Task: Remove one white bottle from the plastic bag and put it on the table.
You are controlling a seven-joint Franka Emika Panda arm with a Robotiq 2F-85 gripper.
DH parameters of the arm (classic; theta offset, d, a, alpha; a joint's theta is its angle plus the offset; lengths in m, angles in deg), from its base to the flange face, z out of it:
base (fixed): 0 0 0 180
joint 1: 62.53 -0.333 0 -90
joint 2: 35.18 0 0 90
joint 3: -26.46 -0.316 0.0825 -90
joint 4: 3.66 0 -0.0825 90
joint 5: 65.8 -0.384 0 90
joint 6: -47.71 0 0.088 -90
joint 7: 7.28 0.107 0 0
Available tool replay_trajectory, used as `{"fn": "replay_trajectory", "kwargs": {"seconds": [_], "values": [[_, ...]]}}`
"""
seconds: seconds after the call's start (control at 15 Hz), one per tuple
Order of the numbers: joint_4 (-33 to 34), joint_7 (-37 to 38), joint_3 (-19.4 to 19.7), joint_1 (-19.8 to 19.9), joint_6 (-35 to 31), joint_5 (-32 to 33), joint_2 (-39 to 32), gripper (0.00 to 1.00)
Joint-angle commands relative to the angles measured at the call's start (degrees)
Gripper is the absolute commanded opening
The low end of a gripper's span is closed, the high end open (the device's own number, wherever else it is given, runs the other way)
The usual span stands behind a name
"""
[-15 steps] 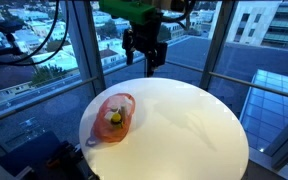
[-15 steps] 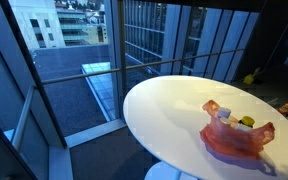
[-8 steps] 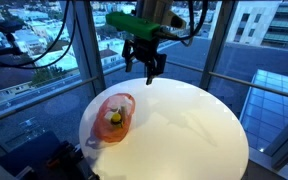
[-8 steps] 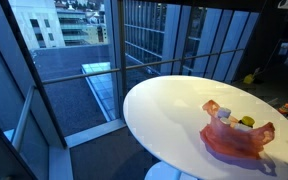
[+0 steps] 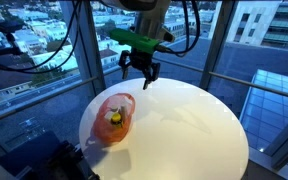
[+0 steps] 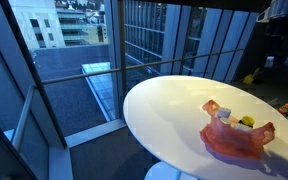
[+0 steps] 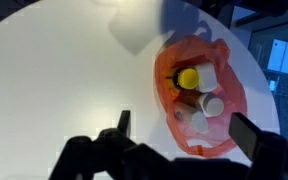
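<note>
The end effector hangs above the upper-left part of the round white table, its jaws spread wide and holding nothing. In the wrist view its two dark fingers frame the bottom of the frame, well apart from each other. The red plastic bag lies on the table near its left edge in an exterior view, below and left of the end effector. In the wrist view it sits right of centre with its mouth open. Inside it lie the white bottles — close together, beside a yellow-topped item. The bag sits crumpled at lower right in an exterior view.
</note>
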Motion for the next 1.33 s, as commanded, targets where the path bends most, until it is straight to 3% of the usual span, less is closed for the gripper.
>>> {"fn": "replay_trajectory", "kwargs": {"seconds": [0.0,0.53,1.27], "values": [[-0.22,-1.31,-2.22,-0.40,-4.04,-0.17,-2.63,1.00],[-2.60,-0.16,-6.82,-2.24,-11.99,3.22,-6.06,1.00],[-2.20,-1.57,-8.13,-2.81,-12.86,2.63,-8.08,1.00]]}}
